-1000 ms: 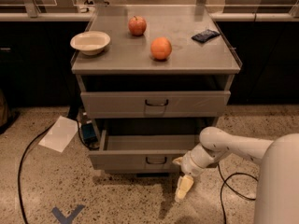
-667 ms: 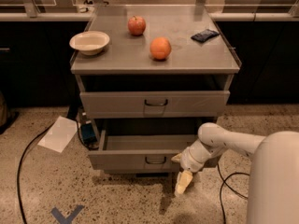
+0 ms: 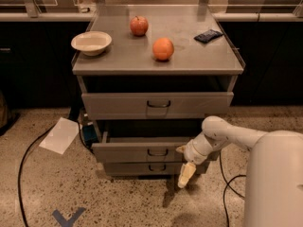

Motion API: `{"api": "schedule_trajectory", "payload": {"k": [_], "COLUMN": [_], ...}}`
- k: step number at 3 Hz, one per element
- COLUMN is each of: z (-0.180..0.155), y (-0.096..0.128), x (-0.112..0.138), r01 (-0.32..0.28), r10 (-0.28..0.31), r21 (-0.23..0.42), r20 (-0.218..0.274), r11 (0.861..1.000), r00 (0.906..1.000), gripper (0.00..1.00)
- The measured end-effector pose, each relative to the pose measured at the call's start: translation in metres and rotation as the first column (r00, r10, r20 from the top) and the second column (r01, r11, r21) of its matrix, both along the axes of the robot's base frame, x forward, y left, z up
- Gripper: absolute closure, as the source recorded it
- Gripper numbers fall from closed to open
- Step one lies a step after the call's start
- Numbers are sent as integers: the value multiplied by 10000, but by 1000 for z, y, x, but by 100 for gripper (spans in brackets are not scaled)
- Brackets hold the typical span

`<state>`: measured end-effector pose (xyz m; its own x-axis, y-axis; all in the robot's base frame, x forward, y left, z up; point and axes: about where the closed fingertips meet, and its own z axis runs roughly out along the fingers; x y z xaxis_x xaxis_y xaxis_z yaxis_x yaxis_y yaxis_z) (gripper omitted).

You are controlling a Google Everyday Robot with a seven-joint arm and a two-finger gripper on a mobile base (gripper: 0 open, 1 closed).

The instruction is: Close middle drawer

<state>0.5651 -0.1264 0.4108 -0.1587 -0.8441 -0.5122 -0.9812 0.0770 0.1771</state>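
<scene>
The middle drawer point(image 3: 142, 152) is the low grey front with a small dark loop handle, below the taller top drawer point(image 3: 156, 105). It stands partly out, a little ahead of the bottom drawer point(image 3: 142, 168), and a dark gap shows above it. My gripper point(image 3: 183, 162) is at the right end of the middle drawer's front panel, touching or very near it. The white arm point(image 3: 227, 136) reaches in from the right.
On the cabinet top point(image 3: 118, 60) lie a white bowl point(image 3: 91, 42), an apple point(image 3: 138, 25), an orange point(image 3: 163, 48) and a dark packet point(image 3: 208, 35). A sheet of paper point(image 3: 59, 135) and black cables point(image 3: 28, 155) lie on the floor at the left. A cable also lies at the right point(image 3: 228, 183).
The middle drawer's front has slid back toward the cabinet. My gripper has moved inward with it.
</scene>
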Motion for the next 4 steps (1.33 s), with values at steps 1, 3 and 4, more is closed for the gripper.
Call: {"api": "schedule_trajectory", "payload": {"k": [1, 3, 4], "z": [-18, -33, -32], "y": [-6, -54, -55], "x": [19, 66, 69], "r01": [-58, 1095, 1129], "r10": [54, -1095, -1129], "r21": [-190, -105, -95], "r20": [-184, -15, 36], "r11": [9998, 9939, 9936], "r00": [9998, 9940, 9936], "gripper": [0, 0, 0]}}
